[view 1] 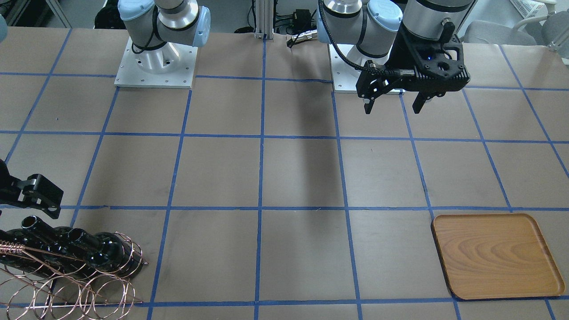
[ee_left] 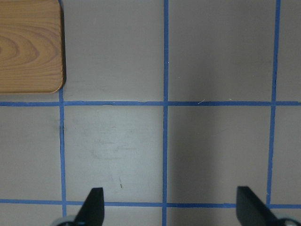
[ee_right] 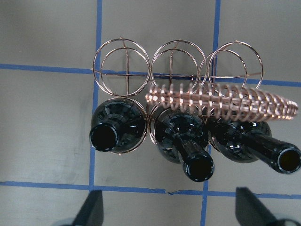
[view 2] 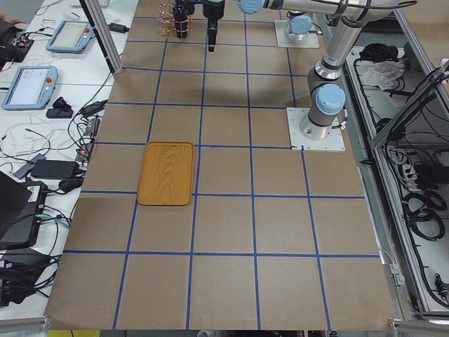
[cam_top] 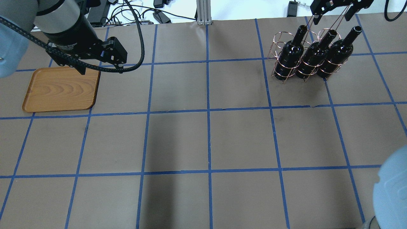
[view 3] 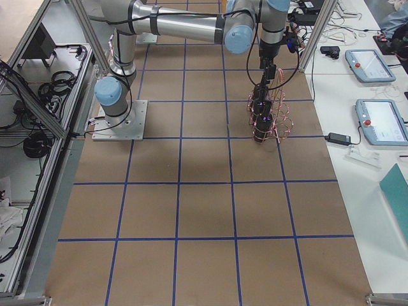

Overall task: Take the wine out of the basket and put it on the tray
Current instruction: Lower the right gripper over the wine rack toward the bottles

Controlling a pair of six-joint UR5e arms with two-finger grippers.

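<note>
Right gripper point(ee_right: 173, 209) spread above wine point(ee_right: 183, 141) necks in basket point(ee_right: 123, 59), likely lined up for top grab. Left gripper point(view 1: 393, 104) spread too, hangs off tray point(view 1: 495, 255) corner, drop zone free.

I find no word, number or sign that I can read in any view. In the overhead view a thin line of pale print point(cam_top: 67, 47) runs across the black housing above my left gripper point(cam_top: 101, 68), but it is too small and blurred to make out. On the desk beside the table lie two handheld pendants point(view 2: 28, 86), and whatever stands on their lit screens is too small to read.
</note>
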